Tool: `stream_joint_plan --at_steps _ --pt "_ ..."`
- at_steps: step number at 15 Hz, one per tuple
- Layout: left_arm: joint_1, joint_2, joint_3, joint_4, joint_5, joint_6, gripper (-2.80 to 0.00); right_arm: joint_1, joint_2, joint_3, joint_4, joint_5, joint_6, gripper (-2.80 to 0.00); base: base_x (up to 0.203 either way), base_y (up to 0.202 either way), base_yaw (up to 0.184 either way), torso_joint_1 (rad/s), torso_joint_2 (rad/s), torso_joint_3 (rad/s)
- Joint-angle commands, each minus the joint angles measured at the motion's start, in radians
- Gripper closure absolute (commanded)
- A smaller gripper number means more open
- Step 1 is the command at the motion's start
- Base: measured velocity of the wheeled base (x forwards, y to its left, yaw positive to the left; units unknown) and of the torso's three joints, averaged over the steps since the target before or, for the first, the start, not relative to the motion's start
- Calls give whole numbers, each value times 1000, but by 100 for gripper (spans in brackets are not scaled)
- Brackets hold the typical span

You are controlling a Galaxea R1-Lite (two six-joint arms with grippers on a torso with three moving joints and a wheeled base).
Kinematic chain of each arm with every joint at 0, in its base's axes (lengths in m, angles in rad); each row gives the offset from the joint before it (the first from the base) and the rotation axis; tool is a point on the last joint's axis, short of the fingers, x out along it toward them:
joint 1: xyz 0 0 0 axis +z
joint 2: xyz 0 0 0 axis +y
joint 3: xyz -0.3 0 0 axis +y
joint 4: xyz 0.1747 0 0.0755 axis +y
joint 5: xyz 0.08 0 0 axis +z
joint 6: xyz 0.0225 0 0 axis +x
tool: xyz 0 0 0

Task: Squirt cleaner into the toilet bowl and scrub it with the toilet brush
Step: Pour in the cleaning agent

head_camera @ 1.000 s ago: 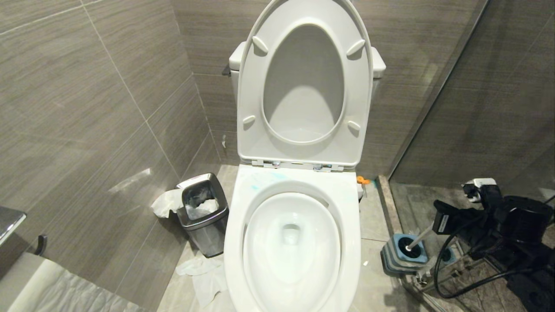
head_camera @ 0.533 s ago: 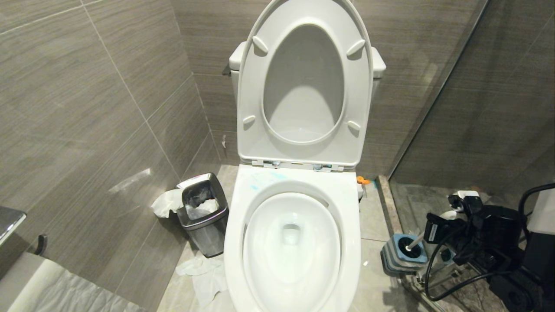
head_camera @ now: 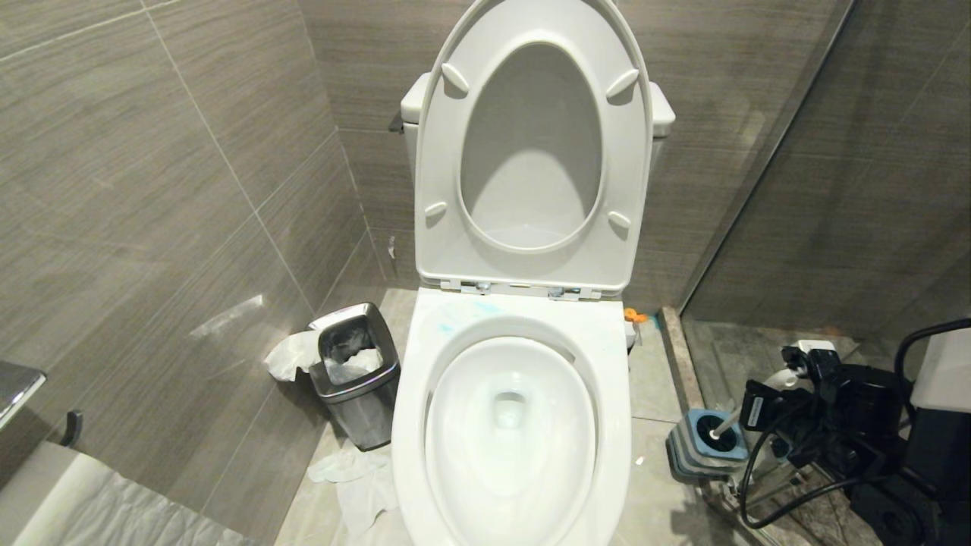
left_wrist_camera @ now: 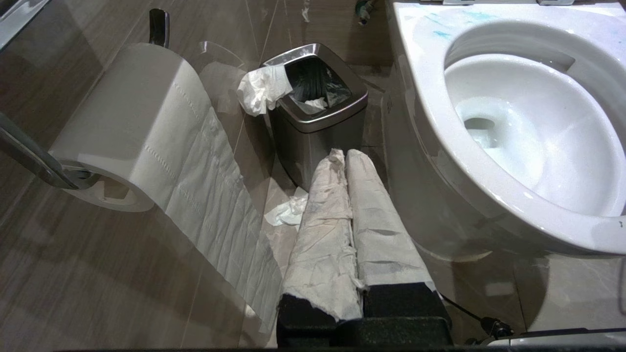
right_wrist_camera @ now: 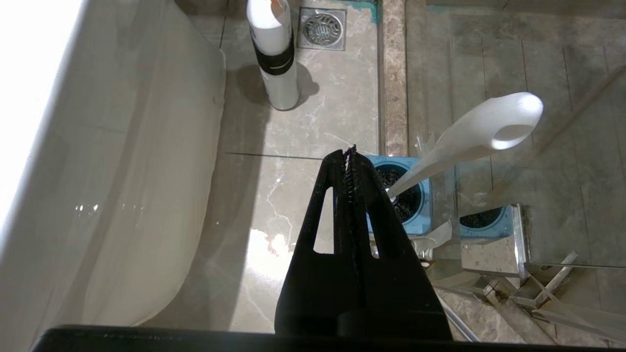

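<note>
toilet brush (right_wrist_camera: 469,137) in blue holder (right_wrist_camera: 423,195), paper-stuffed bin (head_camera: 356,371)

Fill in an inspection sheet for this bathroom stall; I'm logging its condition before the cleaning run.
Surface: grey stone floor tiles, a square steel drain near the bottle.
Job's things: glossy white ceramic toilet bowl, seat and lid up, blue smears on the rim; tall white cleaner bottle with dark band upright on the floor; white curved-handle toilet brush standing in its blue square holder.
Clutter: square steel bin with tissue hanging over its edge; crumpled tissue on the floor.
Hands: left hand shut, paper-wrapped, empty; right hand shut, empty, above the holder.
Cables: black cable looping off the right arm.
Surroundings: grey wall tiles, toilet paper roll, glass partition.
</note>
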Motion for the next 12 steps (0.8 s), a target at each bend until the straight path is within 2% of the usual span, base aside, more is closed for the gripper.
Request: stream_joint_plan --at_steps 1,12 --pt "0 2 0 0 -1 1 0 0 10 -6 -9 -1 1 0 0 0 0 0 0 0" --pt "0 2 2 0 -1 0 0 -3 83 -95 -9 -2 0 0 0 0 0 0 0 0"
